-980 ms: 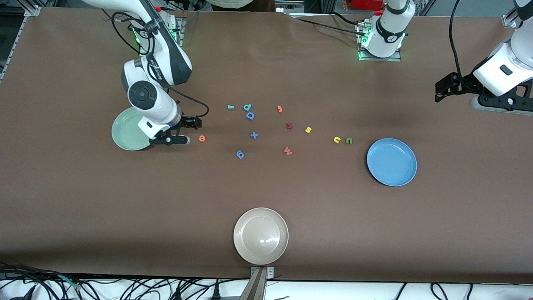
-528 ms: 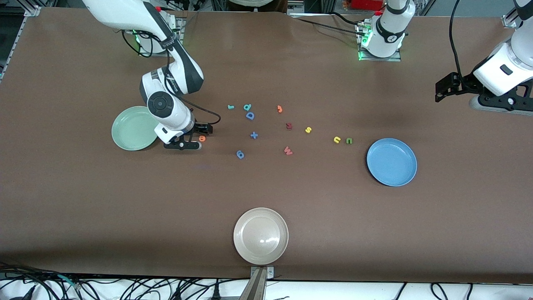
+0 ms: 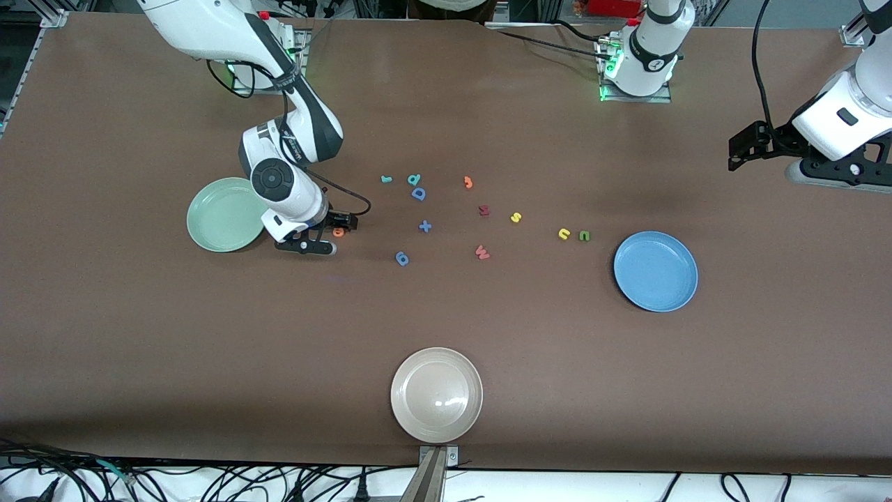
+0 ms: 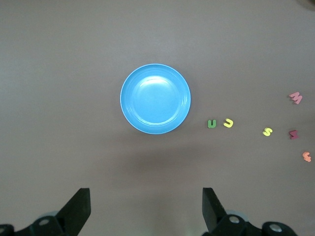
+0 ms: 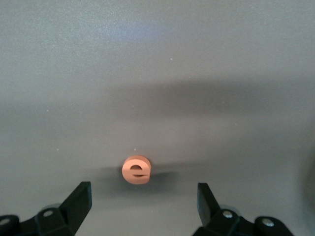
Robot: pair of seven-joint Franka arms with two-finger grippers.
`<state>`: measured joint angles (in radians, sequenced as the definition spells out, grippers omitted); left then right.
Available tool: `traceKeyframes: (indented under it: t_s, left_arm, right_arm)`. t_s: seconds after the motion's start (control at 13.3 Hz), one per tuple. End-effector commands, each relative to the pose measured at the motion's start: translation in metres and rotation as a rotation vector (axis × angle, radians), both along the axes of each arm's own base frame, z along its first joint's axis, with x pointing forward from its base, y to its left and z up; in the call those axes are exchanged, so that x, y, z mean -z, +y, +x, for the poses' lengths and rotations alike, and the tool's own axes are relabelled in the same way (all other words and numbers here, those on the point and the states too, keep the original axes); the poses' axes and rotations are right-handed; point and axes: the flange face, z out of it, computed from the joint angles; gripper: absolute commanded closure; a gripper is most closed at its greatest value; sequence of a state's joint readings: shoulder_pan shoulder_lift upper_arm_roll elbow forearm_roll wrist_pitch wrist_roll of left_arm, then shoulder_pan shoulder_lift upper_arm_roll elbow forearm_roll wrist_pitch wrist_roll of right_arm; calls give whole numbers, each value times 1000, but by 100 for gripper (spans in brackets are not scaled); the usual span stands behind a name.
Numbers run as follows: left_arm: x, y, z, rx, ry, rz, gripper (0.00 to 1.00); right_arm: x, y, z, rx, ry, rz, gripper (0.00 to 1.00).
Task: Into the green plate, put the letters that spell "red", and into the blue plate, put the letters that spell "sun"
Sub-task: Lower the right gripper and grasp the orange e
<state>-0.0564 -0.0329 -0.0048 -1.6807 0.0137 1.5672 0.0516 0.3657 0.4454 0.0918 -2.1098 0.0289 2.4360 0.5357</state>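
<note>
Judging by both empty plates, nothing is sorted: the right gripper (image 3: 333, 236) hangs wide open, empty, over the orange foam "e" (image 3: 339, 231), the round mint-green plate (image 3: 221, 214) beside it; the left gripper (image 4: 145, 209) waits, spread and empty, above the round blue plate (image 3: 655, 270).

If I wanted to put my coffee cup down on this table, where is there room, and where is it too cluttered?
There is broad bare brown tabletop on either side of the round beige-white plate, and between that plate and the scattered foam letters. It is crowded in the strip between the pale mint-green plate and the medium-blue plate, where the open right gripper hangs over the orange "e".
</note>
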Motion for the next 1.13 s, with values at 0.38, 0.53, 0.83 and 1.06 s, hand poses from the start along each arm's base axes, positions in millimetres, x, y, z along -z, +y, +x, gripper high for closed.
traceKeyframes:
  t_s: [0.38, 0.53, 0.83, 1.06]
  left_arm:
    - [-8, 1, -5, 8, -2, 26, 0]
    - [-8, 1, -4, 7, -2, 25, 0]
    - [-8, 1, -4, 7, -2, 25, 0]
    - [-7, 1, -5, 7, -1, 25, 0]
  right_arm:
    - [20, 8, -3, 32, -6, 13, 12]
    - [22, 8, -2, 62, -11, 12, 20]
    - [22, 8, -3, 71, -10, 10, 43]
    - [22, 8, -3, 70, -10, 9, 55]
